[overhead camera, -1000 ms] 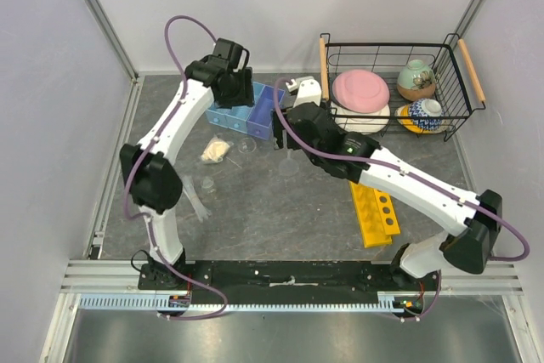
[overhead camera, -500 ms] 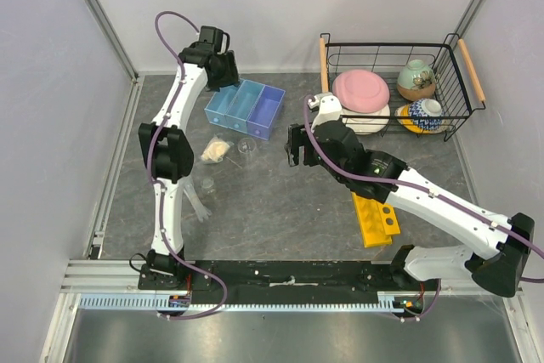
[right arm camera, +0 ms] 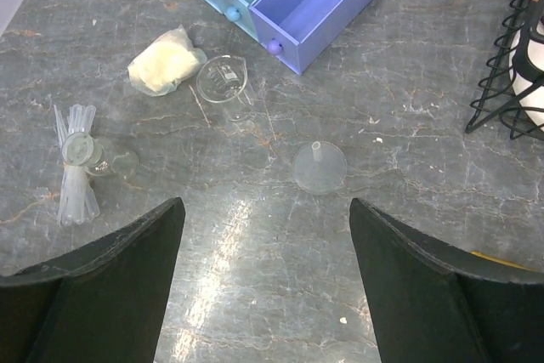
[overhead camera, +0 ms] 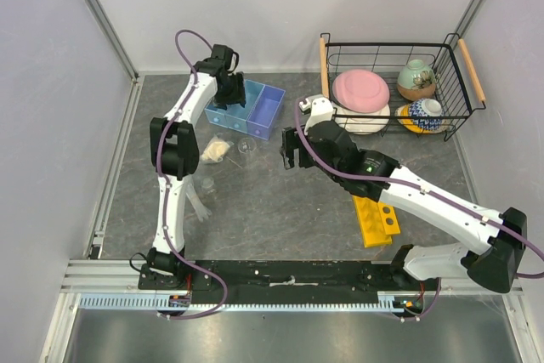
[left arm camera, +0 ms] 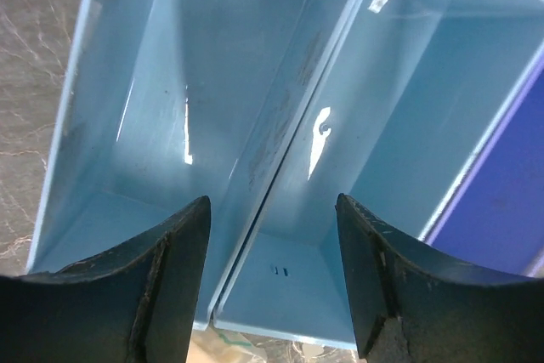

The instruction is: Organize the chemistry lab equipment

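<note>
While the left pincer (left arm camera: 270, 235) hung low over the blue three-compartment tray (left arm camera: 280, 125), its jaws stood wide and empty, one on each side of the wall between the two pale-blue compartments. We judged the step in hand to be taking hold of that wall to steady or shift the tray. To do it well, we thought the jaws should come straight down with the wall centred between them and close across it squarely, so the light tray would not twist.

The right pincer (right arm camera: 265, 210) was also wide and held nothing. It hovered above the bench (right arm camera: 442, 150), with the clear funnel (right arm camera: 320, 167) just ahead of its jaws.

The tray sat at the far left of the bench. Its compartments ran lengthways from the knobbed front toward the back wall, skewed a little to the right. The funnel appeared to rest on its wide mouth, stem upward.

Near the tray's front lay the small beaker (right arm camera: 223, 81) and the cream lump (right arm camera: 166, 61). The bundled test tubes (right arm camera: 72, 167) lay flat further toward us, their long axis running roughly near-to-far. The yellow rack (overhead camera: 374, 217) lay well apart on the right, its long axis also near-to-far.
</note>
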You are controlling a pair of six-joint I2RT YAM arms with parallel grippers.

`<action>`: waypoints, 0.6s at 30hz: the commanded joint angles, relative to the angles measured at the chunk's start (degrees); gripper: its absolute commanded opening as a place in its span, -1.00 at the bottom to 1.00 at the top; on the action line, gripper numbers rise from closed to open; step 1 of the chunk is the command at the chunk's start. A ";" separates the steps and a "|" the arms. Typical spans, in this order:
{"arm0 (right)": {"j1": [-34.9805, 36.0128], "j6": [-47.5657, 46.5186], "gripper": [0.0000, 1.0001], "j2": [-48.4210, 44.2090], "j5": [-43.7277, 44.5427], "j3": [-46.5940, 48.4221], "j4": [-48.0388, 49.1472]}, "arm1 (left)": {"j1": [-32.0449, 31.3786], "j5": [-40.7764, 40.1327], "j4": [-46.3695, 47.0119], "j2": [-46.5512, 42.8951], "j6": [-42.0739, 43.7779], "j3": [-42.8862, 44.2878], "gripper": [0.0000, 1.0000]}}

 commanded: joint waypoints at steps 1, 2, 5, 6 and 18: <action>-0.02 0.57 0.72 -0.11 -1.56 -0.57 2.64 | -0.06 0.26 2.14 -0.51 3.65 -2.57 0.35; 0.07 0.83 0.72 -0.20 -1.91 -0.75 2.73 | -0.15 0.43 2.14 -0.51 4.00 -3.61 0.34; -0.02 1.44 0.71 -1.07 -2.27 -1.54 2.73 | -0.06 0.25 2.14 -1.03 4.01 -6.25 0.25; 0.07 1.54 0.71 -1.34 -2.09 -2.07 2.73 | -0.15 0.34 2.14 -1.21 3.92 -6.96 0.14; 1.56 4.08 0.69 -4.15 -1.13 -6.02 2.64 | -0.32 0.08 6.26 -12.28 1.81 -28.40 -0.58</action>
